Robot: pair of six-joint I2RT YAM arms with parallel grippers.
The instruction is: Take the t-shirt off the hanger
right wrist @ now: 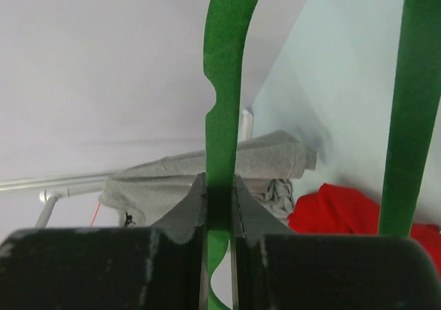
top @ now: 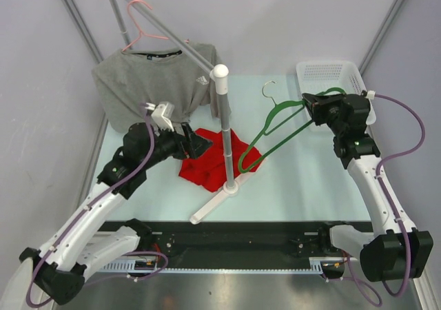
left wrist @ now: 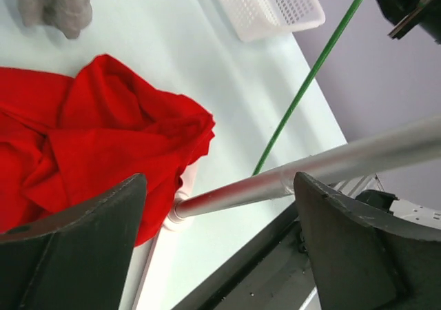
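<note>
Bench (top: 303,179): pale, with both arms mounted at its near edge.

Item 1. Red t-shirt (top: 207,162): off any hanger. It lies crumpled on the bench around the foot of the rack, mostly to the left of the pole.

Item 2. Green hanger (right wrist: 224,83): bare and tilted, with its hook toward the back. Its low end hangs near the red t-shirt's right edge; whether the two touch cannot be told.

Item 3. Right hand (right wrist: 219,207): closed tight on one thin arm of the green hanger, both fingers pressed flat against it. It sits just in front of the basket.

Item 4. Left hand (left wrist: 220,207): spread wide and gripping nothing. It hovers above the left part of the red t-shirt, just left of the pole. In its own camera the pole crosses the gap between the fingers.

Item 5. Rack (top: 224,131): an upright grey pole on a white foot at mid-bench, with a slanting rail running up to the back left.

Item 6. Grey t-shirt (top: 138,83): hangs from the rail on a pink hanger (top: 141,27) at the back left.

Item 7. White basket (top: 331,72): perforated, at the back right corner.
</note>
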